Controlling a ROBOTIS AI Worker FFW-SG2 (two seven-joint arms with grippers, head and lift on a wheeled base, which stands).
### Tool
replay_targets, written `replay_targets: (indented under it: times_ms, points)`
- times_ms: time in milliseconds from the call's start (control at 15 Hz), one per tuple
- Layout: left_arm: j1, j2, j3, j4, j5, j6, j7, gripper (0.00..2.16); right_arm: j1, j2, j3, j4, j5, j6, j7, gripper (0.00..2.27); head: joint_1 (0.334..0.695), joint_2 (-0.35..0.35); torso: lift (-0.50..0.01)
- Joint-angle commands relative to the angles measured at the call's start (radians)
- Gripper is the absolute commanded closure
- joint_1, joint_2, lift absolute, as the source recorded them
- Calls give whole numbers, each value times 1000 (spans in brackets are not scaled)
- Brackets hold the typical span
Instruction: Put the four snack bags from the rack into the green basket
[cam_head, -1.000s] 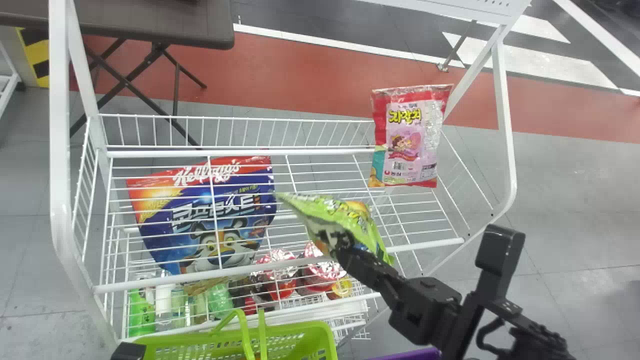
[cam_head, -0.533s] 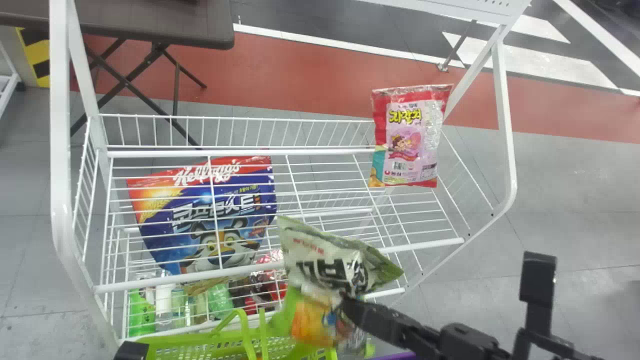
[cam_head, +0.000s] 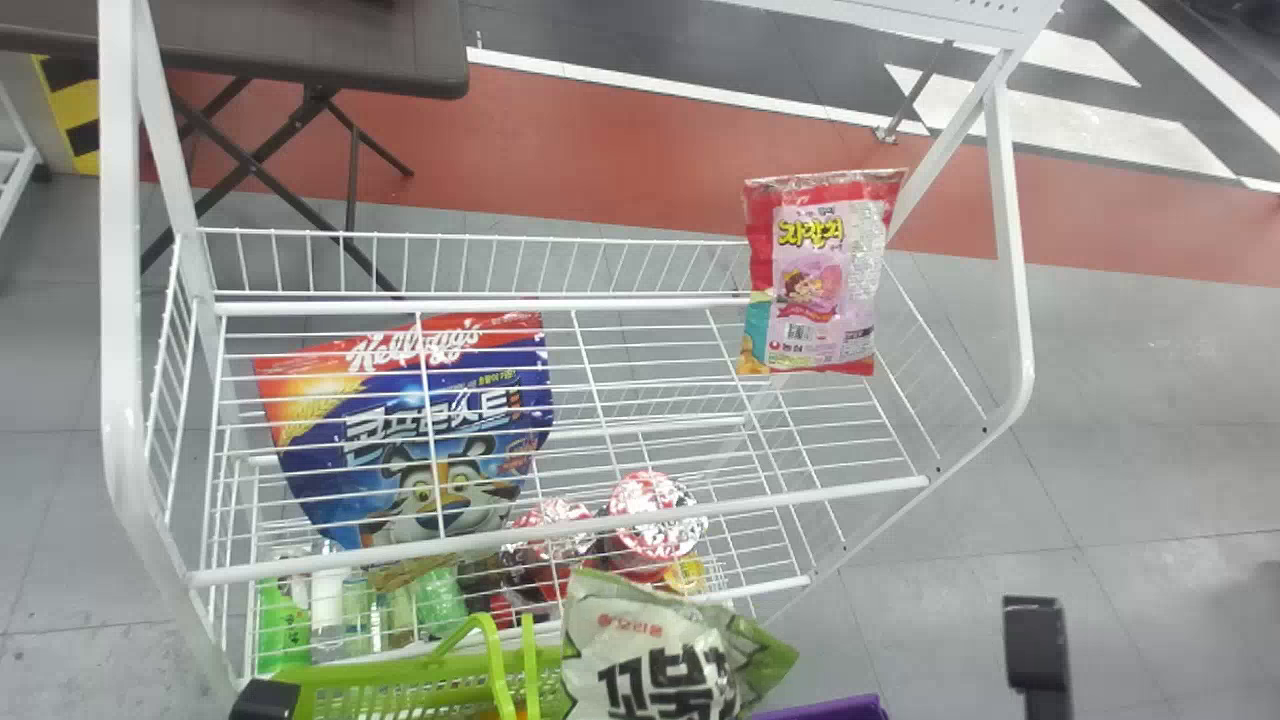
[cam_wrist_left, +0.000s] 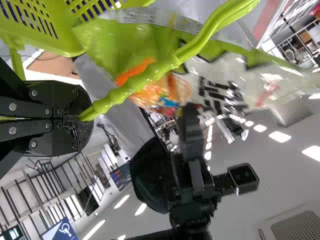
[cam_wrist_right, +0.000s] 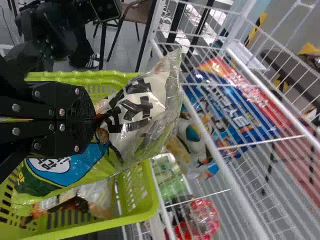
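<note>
- The green-and-white, black-printed crinkly snack bag has dropped from near the centre of the head view a second ago to the bottom edge at 6 o'clock.
- The right end effector, at 4 o'clock in the head view, has gone down with it; its wrist view has the fingers closed on that bag, over the basket.
- The lime-green slatted plastic basket sits at 7 o'clock, just as before, and an orange-and-brown packet lies inside it.
- The left end effector, between 7 and 8 o'clock, keeps its place, its fingers pinched around the basket's slim green handle.
- Two round cups with red-and-silver lids, below the rack at 6 o'clock, are both in plain sight; half a second ago the bag hid the one on the 5 o'clock side.
- Unchanged on the white wire rack: the large blue-and-red cereal bag with a tiger face at 8 o'clock and the red-and-pink snack bag at 2 o'clock.
</note>
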Motion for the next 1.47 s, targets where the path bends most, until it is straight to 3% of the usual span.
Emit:
replay_targets:
  times_ms: [0, 267, 333, 400, 467, 533, 800, 1067, 1267, 1400]
  points:
    - [0, 0, 0, 1, 0, 3, 0, 2121, -8, 1, 70, 70, 72, 5, 0, 2159, 695, -350, -6]
    - [0, 0, 0, 1, -2, 3, 0, 2121, -32, 1, 171, 128, 163, -49, -8, 2145, 695, -350, -6]
    - [0, 0, 0, 1, 0, 3, 0, 2121, -43, 1, 187, 134, 184, -64, -15, 1872, 695, -350, -6]
    - [1, 0, 0, -1, 0, 3, 0, 2125, -51, 1, 196, 140, 204, -80, -15, 1312, 695, -350, -6]
    - [3, 0, 0, -1, 0, 0, 0, 2121, -61, 1, 210, 145, 232, -83, -23, 299, 695, -350, -6]
    - [3, 0, 0, -1, 0, 0, 0, 2121, -74, 1, 227, 153, 264, -80, -41, -2, 695, -350, -6]
    - [3, 0, 0, -1, -2, 0, 2, 2121, -107, 0, 282, 199, 341, -52, -75, 63, 695, -350, -6]
    - [3, 0, 0, -1, -3, 0, 2, 2121, -81, 1, 179, 134, 219, -95, -8, 66, 695, -350, -6]
    - [1, 0, -5, 2, -3, 0, 11, 2121, -87, 1, 138, 111, 199, -537, -23, 80, 695, -350, -6]
    - [0, -2, -11, 2, -3, 0, 12, 2125, -169, 1, 168, 163, 290, -825, -71, 83, 695, -350, -6]
